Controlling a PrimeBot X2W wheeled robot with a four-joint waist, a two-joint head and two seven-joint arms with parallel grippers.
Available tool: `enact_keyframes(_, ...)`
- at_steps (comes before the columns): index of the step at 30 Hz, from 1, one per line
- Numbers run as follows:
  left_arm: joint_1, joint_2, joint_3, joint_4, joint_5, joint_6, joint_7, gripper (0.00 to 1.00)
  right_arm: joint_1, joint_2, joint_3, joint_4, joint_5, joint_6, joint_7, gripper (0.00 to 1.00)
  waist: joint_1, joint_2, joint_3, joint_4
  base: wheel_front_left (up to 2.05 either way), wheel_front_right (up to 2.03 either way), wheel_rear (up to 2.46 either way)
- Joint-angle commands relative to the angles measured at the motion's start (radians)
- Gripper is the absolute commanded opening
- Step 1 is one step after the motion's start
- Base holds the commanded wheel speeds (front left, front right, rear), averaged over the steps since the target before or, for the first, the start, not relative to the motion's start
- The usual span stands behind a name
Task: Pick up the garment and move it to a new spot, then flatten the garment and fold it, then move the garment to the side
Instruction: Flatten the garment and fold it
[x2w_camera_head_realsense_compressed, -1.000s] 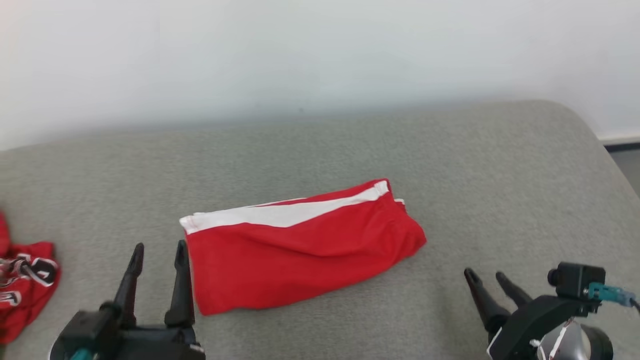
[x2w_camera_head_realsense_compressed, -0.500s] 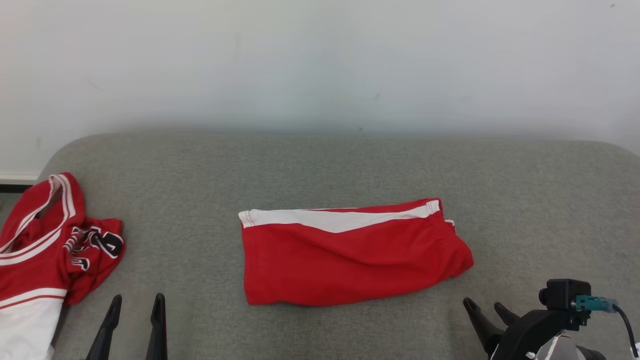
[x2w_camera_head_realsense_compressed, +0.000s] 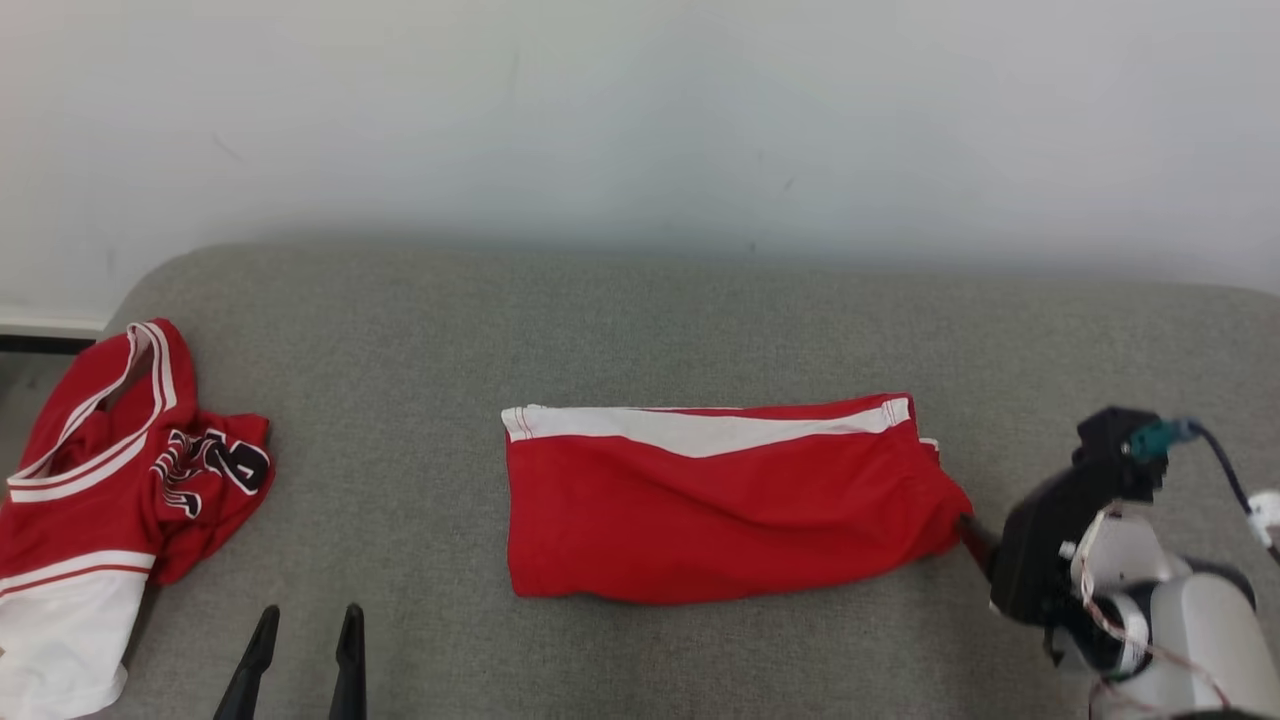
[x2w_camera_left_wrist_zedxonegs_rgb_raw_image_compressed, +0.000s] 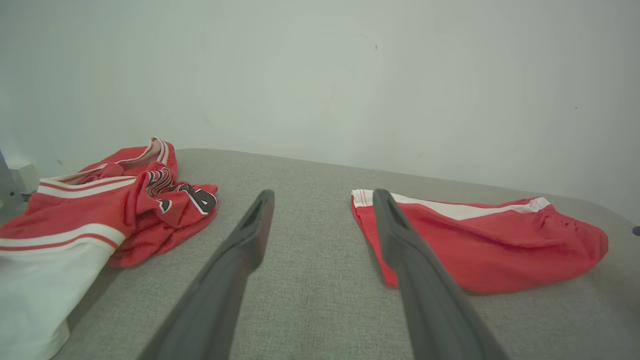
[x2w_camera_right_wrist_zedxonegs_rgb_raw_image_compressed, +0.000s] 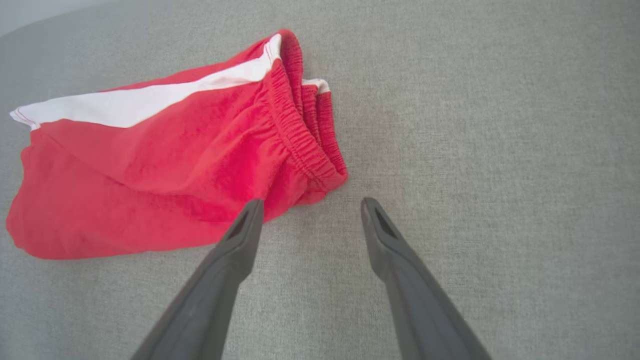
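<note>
While the red shorts (x2w_camera_head_realsense_compressed: 720, 510) lie folded at the middle of the grey cloth-covered tabletop (x2w_camera_head_realsense_compressed: 640, 320), only the move aside appears to remain. Right gripper (x2w_camera_right_wrist_zedxonegs_rgb_raw_image_compressed: 310, 207), jaws spread and empty, at the waistband end; left gripper (x2w_camera_head_realsense_compressed: 310, 612), jaws likewise apart, well clear. Crumpled jersey (x2w_camera_head_realsense_compressed: 110, 470) at left; bare white wall (x2w_camera_head_realsense_compressed: 640, 120) behind.

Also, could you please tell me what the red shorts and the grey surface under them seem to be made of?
Red shorts: probably a soft knit synthetic, matte with a faint sheen; it creases loosely and the waistband is gathered elastic. Grey surface: a woven upholstery fabric, matte, with a fine visible weave; what lies beneath cannot be told.
</note>
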Motion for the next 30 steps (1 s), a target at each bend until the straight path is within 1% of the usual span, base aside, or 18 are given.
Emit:
enact_keyframes(1,-0.020,-0.005,-0.008,-0.001,0.004,-0.002,-0.003,1.00,-0.041,-0.001,-0.008,0.013,-0.018,-0.002,0.018,1.00,0.0000,0.0000,0.029,0.003,0.00,0.00,0.00)
enact_keyframes(7,-0.053,-0.009,-0.027,0.000,-0.001,-0.009,-0.003,1.00,-0.226,-0.001,-0.060,0.123,-0.089,-0.002,0.093,1.00,0.0000,0.0000,0.096,0.014,0.00,0.00,0.00)
enact_keyframes(13,-0.089,-0.010,-0.046,0.010,-0.005,-0.008,-0.003,1.00,-0.339,0.000,-0.109,0.244,-0.183,-0.002,0.089,1.00,0.0000,0.0000,0.145,0.035,0.00,0.00,0.00)
enact_keyframes(17,-0.103,-0.011,-0.057,0.020,-0.005,-0.010,-0.003,1.00,-0.367,-0.001,-0.126,0.311,-0.219,-0.002,0.063,1.00,0.0000,0.0000,0.160,0.045,0.00,0.00,0.00)
enact_keyframes(27,-0.108,-0.007,-0.073,0.027,-0.005,-0.005,0.003,1.00,-0.381,0.000,-0.151,0.426,-0.231,-0.002,0.015,1.00,0.0000,0.0000,0.180,0.049,0.00,0.00,0.00)
enact_keyframes(30,-0.119,-0.006,-0.077,0.026,-0.005,-0.003,0.004,1.00,-0.385,0.000,-0.150,0.469,-0.214,-0.002,0.007,1.00,0.0000,0.0000,0.190,0.050,0.00,0.00,0.00)
